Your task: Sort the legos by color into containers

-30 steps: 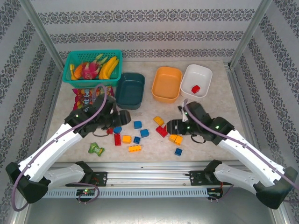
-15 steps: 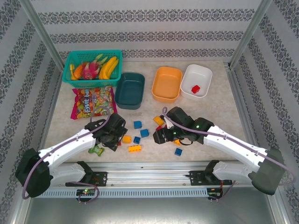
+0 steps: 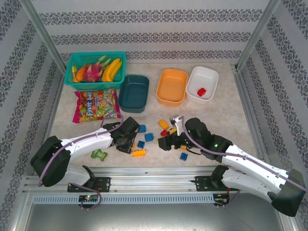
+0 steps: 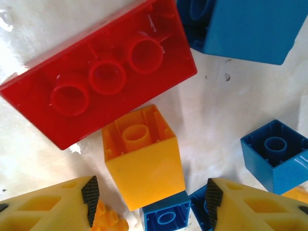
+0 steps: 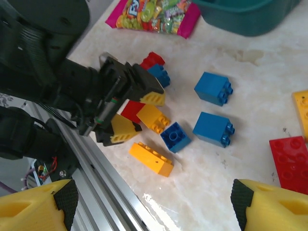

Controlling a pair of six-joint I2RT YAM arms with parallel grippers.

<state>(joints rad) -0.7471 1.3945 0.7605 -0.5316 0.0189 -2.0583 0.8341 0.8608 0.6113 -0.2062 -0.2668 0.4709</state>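
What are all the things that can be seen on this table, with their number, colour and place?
mesh basket: one, turquoise, far left, holds toy fruit
candy bag: one, colourful, in front of the basket
teal tub: one, dark teal, right of the basket
orange tub: one, orange, far middle
white tub: one, white, far right
red brick: one, red, inside the white tub
loose bricks: about a dozen, red, blue, yellow-orange, near middle
green toy figure: one, green, near left
left claw: one, open around a yellow brick
right claw: one, open wide, over the bricks right of centre
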